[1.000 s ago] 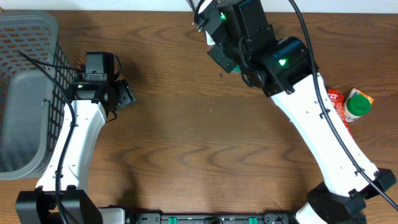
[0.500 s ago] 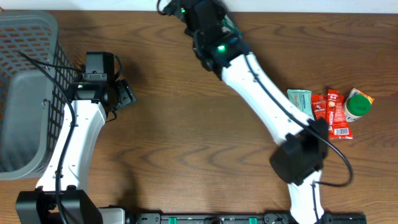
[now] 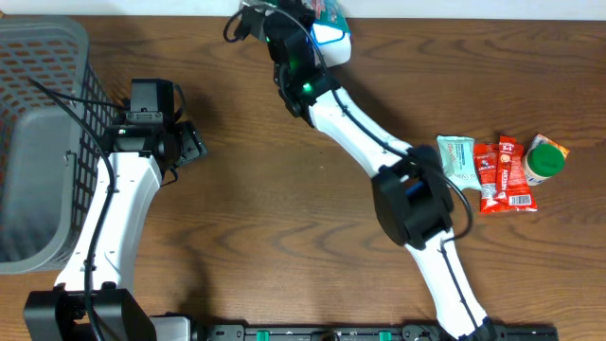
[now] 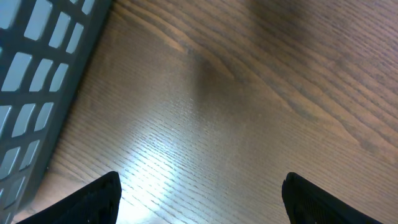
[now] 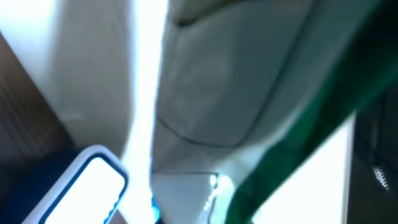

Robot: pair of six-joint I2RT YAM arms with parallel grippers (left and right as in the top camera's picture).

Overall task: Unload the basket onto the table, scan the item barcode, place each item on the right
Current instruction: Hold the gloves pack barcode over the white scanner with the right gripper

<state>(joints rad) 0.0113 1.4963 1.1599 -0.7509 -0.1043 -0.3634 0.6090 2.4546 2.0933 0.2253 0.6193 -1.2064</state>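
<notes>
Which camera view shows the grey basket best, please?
The overhead view: the grey basket shows almost whole there, rim, mesh walls and floor. The left wrist view gives only a piece of its grid wall; the right wrist view shows nothing of it.

Left arm (image 3: pixel 118 204) was folded at the elbow, left gripper (image 4: pixel 200 202) jaws spread wide. Right arm (image 3: pixel 355 128) was stretched far forward, right gripper (image 3: pixel 312 11) closed tight (wrist view blurred).

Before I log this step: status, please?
Left gripper open, empty, beside basket. Right gripper shut on teal packet at scanner, far side. Nothing seen in the way.
</notes>
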